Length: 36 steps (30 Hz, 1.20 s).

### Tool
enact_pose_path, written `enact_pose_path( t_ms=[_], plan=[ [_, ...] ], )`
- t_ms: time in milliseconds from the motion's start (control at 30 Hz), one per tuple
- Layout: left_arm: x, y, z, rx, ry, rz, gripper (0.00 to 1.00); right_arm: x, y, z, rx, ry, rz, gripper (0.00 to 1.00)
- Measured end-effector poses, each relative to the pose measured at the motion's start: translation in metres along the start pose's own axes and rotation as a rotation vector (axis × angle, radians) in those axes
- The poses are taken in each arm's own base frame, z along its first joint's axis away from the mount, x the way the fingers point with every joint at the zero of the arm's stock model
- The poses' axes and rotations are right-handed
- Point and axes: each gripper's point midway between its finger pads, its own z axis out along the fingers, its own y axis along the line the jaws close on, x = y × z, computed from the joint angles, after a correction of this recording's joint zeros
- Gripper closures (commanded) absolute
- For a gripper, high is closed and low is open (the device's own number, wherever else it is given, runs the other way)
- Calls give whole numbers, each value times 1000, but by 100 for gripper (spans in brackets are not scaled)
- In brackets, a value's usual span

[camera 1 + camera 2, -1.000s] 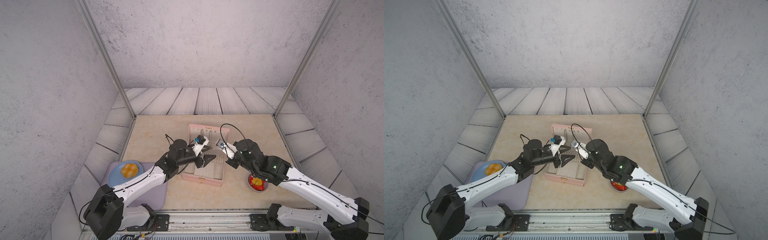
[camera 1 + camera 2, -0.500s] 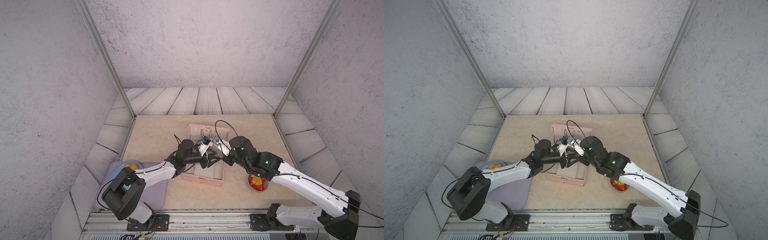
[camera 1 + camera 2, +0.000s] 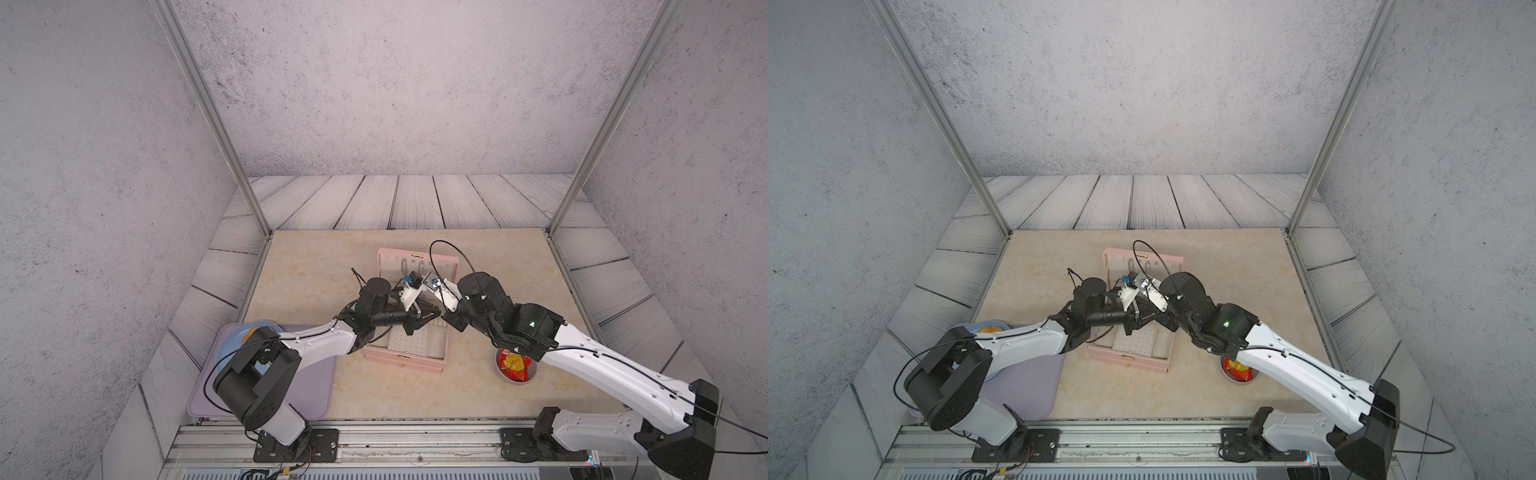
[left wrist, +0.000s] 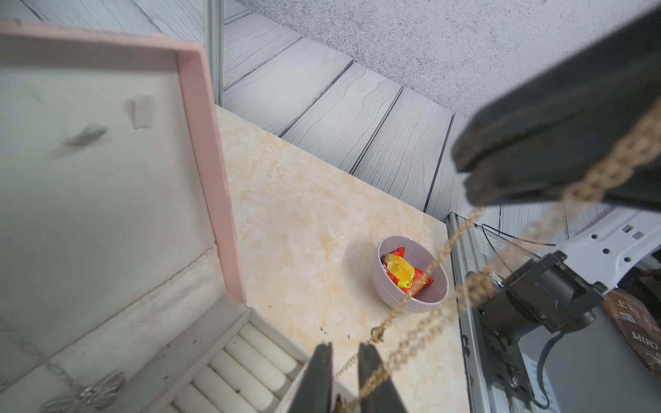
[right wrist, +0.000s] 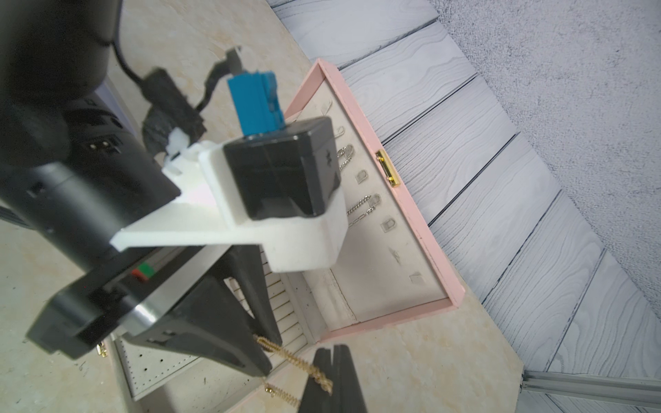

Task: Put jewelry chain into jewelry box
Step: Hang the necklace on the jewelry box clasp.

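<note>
The jewelry chain [image 5: 291, 358] is off the bench and strung in the air between the two grippers. It forms a short gold span whose long axis runs left to right across the scene, with slack loops and a loose end sagging below it. At its right end it comes out of the right gripper [image 5: 332, 348], whose jaws are pressed together on it. At its left end a strand runs into the left gripper [image 4: 341, 348], whose jaws stand at no more than a narrow slit around it. This reads as a pinch, though the slit looks a little wider than the fine strand, so the hold may be light. A small clasp-like knot sits on the chain just beside those left tips. In both top views the grippers meet tip to tip above the right part of the open jewelry box [image 3: 403, 365], over its cream base and on the near side of the upright lid. So the box lies below the chain, and the lid's hooks, some carrying silvery chains [image 5: 359, 205], lie on its far side. Neither arm is nearer, since each has one end. The coming move seems to turn on lowering the span along its own left-right line into the base, or carrying it far toward a free hook. A bowl [image 4: 390, 300] with a bright packet stands on the bench well to the right, away from either path.
</note>
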Motion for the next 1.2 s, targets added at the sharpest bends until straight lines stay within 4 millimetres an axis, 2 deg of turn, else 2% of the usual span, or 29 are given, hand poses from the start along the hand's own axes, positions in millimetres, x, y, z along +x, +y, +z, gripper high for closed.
enact_pose_path(
  t_ms=[233, 467, 633, 767, 1000, 1200],
  plan=[
    [-2, 17, -6, -89, -4, -12, 100, 2, -7, 16, 22, 36, 33, 100],
    [-13, 38, -19, -188, -7, -45, 100, 15, -26, 49, 50, 79, 140, 100],
    [-25, 54, -17, -241, -9, -65, 100, 24, -34, 74, 43, 100, 217, 100],
    [-25, 68, -17, -299, -10, -85, 100, 27, -44, 88, 50, 98, 279, 100],
    [-35, 91, -24, -391, -49, -113, 100, 23, -59, 95, 70, 63, 349, 100],
    [-49, 103, -25, -430, -84, -114, 100, 21, -66, 96, 84, 49, 372, 100]
  ],
)
